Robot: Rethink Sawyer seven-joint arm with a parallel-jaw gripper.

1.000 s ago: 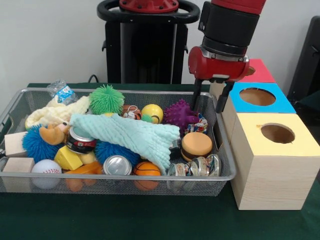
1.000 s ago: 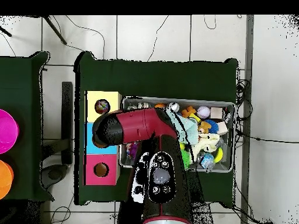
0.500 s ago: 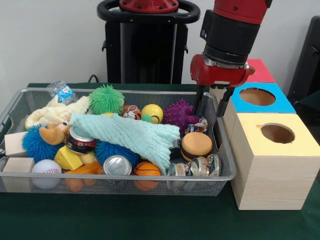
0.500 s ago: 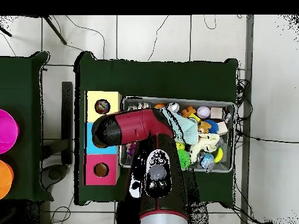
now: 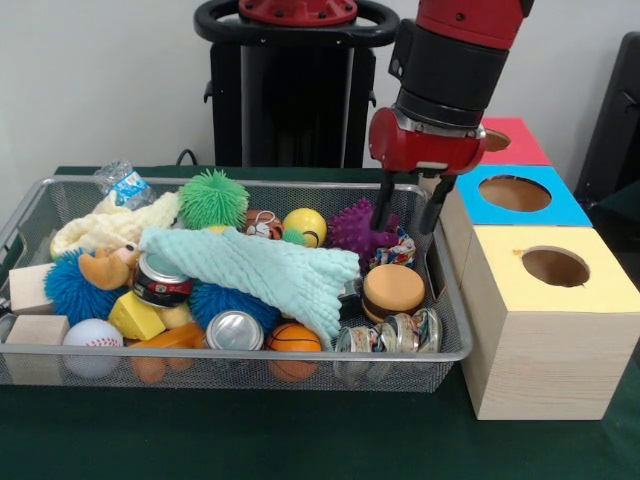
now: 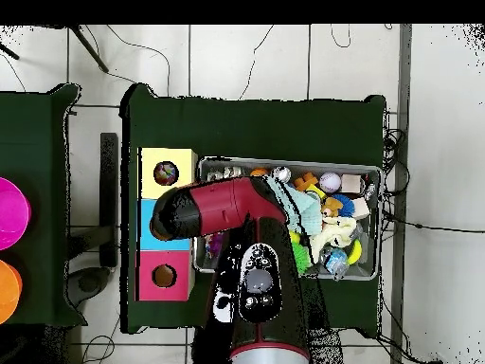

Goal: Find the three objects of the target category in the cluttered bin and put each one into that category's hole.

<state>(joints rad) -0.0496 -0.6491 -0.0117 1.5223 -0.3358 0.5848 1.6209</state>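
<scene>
My gripper [image 5: 405, 214] hangs open and empty over the bin's right end, its fingers [image 5: 381, 205] just above a purple spiky ball [image 5: 358, 226] and a crumpled wrapper [image 5: 402, 246]. The wire bin [image 5: 455, 310] holds a toy burger [image 5: 393, 288], a green spiky ball [image 5: 213, 198], two blue fuzzy balls [image 5: 70, 287], cans [image 5: 233, 330], a mint cloth [image 5: 260, 268] and small sports balls. Right of it stand three wooden boxes with holes: yellow [image 5: 553, 266], blue [image 5: 514, 193], red [image 5: 515, 142]. In the overhead view the arm [image 6: 218, 207] hides the gripper and the bin's left end.
Wooden blocks [image 5: 33, 329], a baseball [image 5: 92, 338], a plush duck [image 5: 105, 268] and a crushed bottle [image 5: 124, 183] fill the bin's left side. The overhead view shows something lying inside the yellow box's hole [image 6: 167, 172]. A second dark table [image 6: 38, 204] stands to the left there.
The gripper has barely moved, and is still over the bin's right end. It stays open and empty. Nothing in the bin has moved.
</scene>
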